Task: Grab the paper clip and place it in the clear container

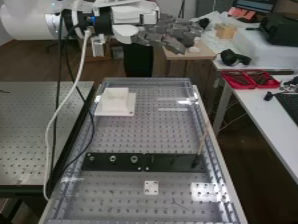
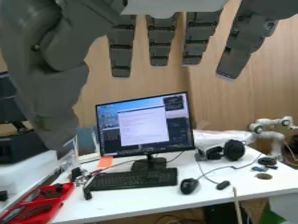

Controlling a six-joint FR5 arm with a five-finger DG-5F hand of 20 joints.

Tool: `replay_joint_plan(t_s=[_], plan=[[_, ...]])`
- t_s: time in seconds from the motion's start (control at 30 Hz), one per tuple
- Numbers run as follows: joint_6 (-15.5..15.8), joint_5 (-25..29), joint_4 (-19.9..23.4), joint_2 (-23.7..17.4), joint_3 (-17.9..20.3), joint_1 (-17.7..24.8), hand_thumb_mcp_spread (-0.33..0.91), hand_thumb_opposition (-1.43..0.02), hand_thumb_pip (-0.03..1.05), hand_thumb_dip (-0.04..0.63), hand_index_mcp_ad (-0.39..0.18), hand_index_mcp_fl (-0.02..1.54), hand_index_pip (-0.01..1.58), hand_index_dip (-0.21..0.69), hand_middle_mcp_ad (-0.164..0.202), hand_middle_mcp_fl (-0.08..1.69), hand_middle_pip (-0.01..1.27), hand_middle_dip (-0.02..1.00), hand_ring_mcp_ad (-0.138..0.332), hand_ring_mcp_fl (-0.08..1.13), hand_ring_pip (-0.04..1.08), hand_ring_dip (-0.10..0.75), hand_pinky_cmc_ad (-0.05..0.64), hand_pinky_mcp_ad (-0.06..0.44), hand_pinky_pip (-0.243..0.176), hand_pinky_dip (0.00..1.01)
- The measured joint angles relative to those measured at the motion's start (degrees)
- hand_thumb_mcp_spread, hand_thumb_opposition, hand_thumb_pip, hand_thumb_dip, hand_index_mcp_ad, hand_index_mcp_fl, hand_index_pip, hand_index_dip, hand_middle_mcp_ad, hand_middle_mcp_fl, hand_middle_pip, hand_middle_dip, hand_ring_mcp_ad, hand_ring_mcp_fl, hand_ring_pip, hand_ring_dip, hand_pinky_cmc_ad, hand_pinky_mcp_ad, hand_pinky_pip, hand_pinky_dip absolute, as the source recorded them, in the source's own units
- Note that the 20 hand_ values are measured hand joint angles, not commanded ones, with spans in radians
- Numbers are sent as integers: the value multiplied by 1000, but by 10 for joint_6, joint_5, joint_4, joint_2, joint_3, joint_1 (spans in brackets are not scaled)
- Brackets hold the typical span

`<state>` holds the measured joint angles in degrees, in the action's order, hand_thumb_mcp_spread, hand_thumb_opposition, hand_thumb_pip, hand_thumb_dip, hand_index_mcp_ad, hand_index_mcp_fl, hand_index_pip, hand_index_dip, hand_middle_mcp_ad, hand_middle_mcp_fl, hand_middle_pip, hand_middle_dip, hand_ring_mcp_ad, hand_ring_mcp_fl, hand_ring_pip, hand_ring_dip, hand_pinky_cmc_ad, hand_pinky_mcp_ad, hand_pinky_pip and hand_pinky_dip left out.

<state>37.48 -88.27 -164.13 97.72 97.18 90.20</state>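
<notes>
High above the bench's far end in the high view, the hand [image 1: 169, 36] is held out level from the arm with its fingers extended and nothing between them. Straight, spread fingers of the hand [image 2: 159, 42] hang in the wrist view, the thumb beside them. A thin, faint wire-like shape [image 1: 179, 204] lies on the perforated bench near its close end; I cannot tell for certain that it is the paper clip. A square white box [image 1: 116, 101] stands on a white plate at the bench's far left. I cannot tell which thing is the clear container.
A dark strip [image 1: 106, 161] with round fittings crosses the bench, a thin upright stick [image 1: 202, 142] at its right end. Nearer lies a small white plate [image 1: 151, 187]. Cables hang down along the left. A side desk [image 1: 256, 112] on the right holds red trays [image 1: 249, 80].
</notes>
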Motion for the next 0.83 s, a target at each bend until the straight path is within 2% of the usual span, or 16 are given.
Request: replay_joint_plan(t_s=[0.6, 0.83], plan=[[26, -9, -28, -12, -4, -12, 305, -759, 522, 218, -147, 152, 246, 126, 40, 9, 134, 206, 117, 3, 113, 136, 361, 278, -106, 518], [23, -13, -32, -12, -4, -14, 305, -759, 525, 215, -141, 155, 209, 126, 40, 9, 134, 206, 120, 3, 113, 136, 361, 279, -106, 518]])
